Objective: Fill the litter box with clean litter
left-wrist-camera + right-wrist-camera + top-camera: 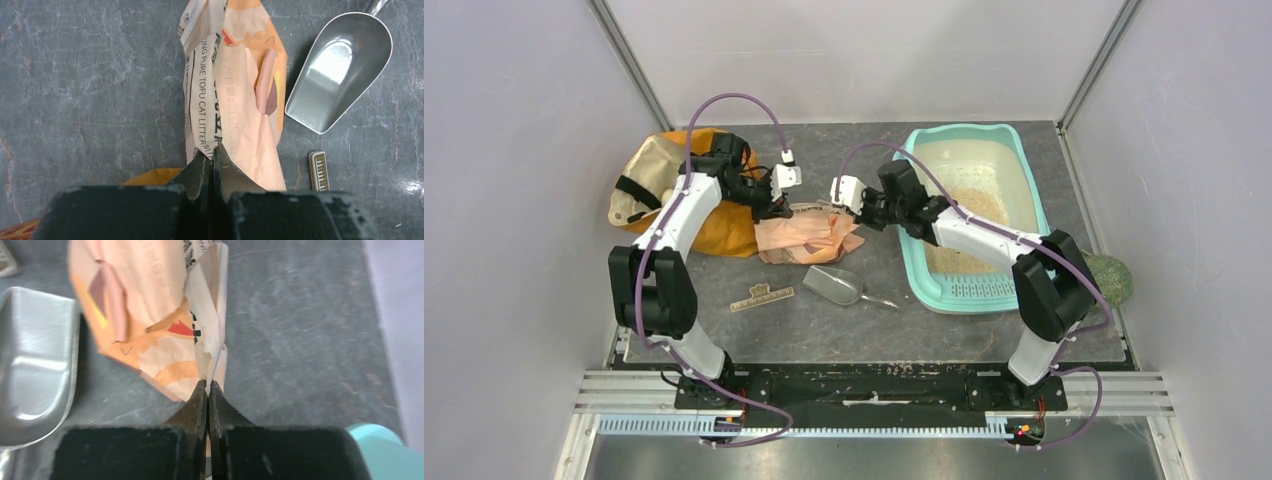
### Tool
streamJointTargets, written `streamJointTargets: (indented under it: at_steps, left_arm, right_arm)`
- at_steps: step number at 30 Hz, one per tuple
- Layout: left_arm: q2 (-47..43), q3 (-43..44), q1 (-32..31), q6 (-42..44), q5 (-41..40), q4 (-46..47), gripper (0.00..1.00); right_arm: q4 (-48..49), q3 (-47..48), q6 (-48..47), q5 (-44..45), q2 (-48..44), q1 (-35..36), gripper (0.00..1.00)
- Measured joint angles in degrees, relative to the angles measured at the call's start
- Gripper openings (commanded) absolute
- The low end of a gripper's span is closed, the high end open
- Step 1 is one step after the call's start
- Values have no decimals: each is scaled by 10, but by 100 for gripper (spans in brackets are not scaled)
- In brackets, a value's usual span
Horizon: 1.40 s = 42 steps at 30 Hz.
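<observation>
The litter box [911, 252] sits right of centre in the top view, with clean litter [986, 202] on part of its floor. To its left, my left gripper [212, 160] and right gripper [207, 388] each pinch an edge of the cat litter pouch [809, 236], jaws closed. A metal scoop [834, 285] lies just below.

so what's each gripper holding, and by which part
Both pinch the litter pouch: the left gripper its crumpled left edge, the right gripper its right edge, jaws shut.
</observation>
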Motion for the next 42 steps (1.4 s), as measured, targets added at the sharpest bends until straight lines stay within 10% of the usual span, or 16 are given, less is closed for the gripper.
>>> streamJointTargets:
  at_steps: [5,10,17,27,34,42]
  left_arm:
    - [2,8,5,0,-2,-18,12]
    - [2,22,7,-11,1,-30,87]
    - [-38,40,26,-68,26,-30,89]
    - [-315,-63,33,-95,40,47,90]
    - [-249,41,-1,-57,35,-45,91]
    - [-245,-48,-61,-14,-28,-78,92]
  right_arm:
    - [158,-80,-37,90,-10,26,0]
    - [216,-110,-61,117,-26,34,0]
    - [217,-110,-67,123,-28,37,0]
    - [210,-108,-67,117,-28,37,0]
    - [195,-99,-65,112,-28,37,0]
    - [167,-81,-52,104,-28,36,0]
